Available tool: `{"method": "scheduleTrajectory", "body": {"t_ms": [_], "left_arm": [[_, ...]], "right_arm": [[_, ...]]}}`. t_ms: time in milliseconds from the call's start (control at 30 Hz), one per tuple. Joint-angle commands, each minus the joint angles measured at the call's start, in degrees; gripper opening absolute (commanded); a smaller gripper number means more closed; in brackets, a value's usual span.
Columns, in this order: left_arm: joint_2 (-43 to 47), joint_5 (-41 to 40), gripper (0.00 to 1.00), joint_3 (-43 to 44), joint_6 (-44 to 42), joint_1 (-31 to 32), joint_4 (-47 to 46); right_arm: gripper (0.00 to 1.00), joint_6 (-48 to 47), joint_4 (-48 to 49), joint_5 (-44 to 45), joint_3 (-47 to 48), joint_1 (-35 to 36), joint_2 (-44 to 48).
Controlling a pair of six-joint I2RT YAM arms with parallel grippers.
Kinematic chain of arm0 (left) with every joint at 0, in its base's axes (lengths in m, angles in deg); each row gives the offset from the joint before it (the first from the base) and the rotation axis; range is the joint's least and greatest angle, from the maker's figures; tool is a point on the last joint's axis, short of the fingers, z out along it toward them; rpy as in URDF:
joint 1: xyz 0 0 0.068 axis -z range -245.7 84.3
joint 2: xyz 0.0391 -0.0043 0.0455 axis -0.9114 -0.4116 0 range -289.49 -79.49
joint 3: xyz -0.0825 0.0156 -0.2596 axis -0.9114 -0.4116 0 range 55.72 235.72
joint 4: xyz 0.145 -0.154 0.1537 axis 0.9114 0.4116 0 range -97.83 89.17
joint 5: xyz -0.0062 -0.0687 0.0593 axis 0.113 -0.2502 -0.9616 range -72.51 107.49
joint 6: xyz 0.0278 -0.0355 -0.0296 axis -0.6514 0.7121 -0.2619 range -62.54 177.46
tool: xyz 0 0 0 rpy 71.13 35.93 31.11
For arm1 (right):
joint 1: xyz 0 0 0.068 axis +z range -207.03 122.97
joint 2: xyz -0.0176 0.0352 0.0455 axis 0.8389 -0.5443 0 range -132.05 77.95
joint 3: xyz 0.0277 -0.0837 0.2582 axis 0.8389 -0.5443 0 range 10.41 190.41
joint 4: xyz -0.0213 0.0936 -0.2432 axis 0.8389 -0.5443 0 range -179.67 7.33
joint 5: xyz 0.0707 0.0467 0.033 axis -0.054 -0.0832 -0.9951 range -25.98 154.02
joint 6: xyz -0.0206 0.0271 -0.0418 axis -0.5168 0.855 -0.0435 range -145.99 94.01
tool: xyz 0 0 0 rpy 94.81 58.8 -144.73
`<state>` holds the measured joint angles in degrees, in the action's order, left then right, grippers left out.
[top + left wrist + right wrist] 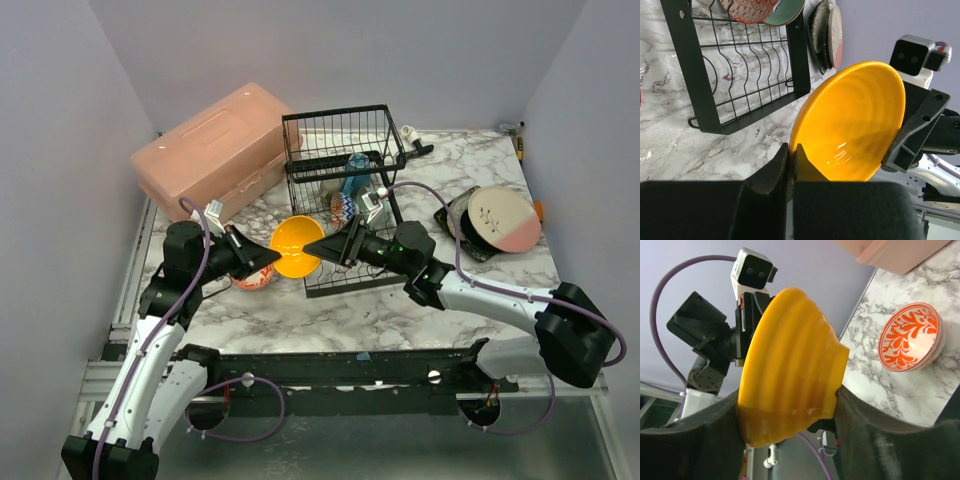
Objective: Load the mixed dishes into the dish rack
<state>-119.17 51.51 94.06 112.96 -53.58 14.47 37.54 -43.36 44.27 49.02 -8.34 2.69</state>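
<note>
Red-patterned bowl (252,283) mostly hidden behind left arm (185,268).

The scene is lit brightly and evenly from overhead, and only soft, short shadows are cast on the grey-veined white marble tabletop (300,310). Small white glints are seen inside the glossy yellow ceramic bowl (855,125), toward 7 o'clock, and its 3 o'clock side is shaded. In the wrist views, the near black fingers (765,175) at 6 o'clock are rendered dark and out of focus.
</note>
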Motion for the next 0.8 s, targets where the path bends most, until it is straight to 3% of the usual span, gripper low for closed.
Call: {"method": "scheduleTrajectory", "body": {"t_ms": [0, 33, 100, 133, 167, 233, 300, 367, 467, 667, 767], "left_arm": [[-0.62, 0.65, 0.00, 0.52, -1.50, 0.01, -1.41], [-0.92, 0.38, 0.00, 0.70, -1.97, 0.01, -1.02], [-1.48, -0.24, 0.00, 1.60, -3.32, 0.01, 0.79], [-1.86, -0.73, 0.12, 2.31, -4.37, 0.01, 1.88], [-2.05, -1.49, 0.32, 2.94, -5.69, 0.01, 3.39], [-1.95, -2.57, 0.59, 3.81, -7.73, 0.01, 5.36], [-1.27, -4.00, 0.74, 4.50, -9.81, 0.00, 7.05], [-0.63, -5.65, 0.83, 5.93, -12.44, -0.04, 9.54], [-0.16, -9.19, 0.90, 9.54, -17.77, -0.04, 14.89], [1.52, -15.25, 0.92, 14.52, -28.27, 0.04, 20.06], [2.05, -18.19, 0.92, 14.78, -32.04, -0.06, 21.01]], "right_arm": [[0.44, 1.63, 1.88, -0.31, 0.96, 0.18, -0.32], [0.35, 1.69, 2.12, -0.42, 0.94, 0.19, -0.49], [0.07, 1.88, 2.22, -0.43, 1.03, 0.19, -0.52], [0.00, 1.93, 1.62, 0.29, 0.91, 0.21, -0.37], [0.00, 2.04, 1.15, 0.99, 0.59, 0.20, 0.04], [0.00, 1.52, 0.33, 2.47, -0.54, 0.18, 1.21], [0.00, 0.53, -2.73, 5.13, -1.40, 0.06, 3.20], [0.00, -1.42, -7.34, 7.57, -1.73, -0.55, 5.43], [0.00, -6.68, -18.93, 12.47, -1.08, -2.32, 9.58], [0.00, -21.73, -46.68, 35.29, 4.76, -3.42, 17.32], [0.00, -28.20, -55.02, 44.22, 7.36, -3.42, 18.92]]}}
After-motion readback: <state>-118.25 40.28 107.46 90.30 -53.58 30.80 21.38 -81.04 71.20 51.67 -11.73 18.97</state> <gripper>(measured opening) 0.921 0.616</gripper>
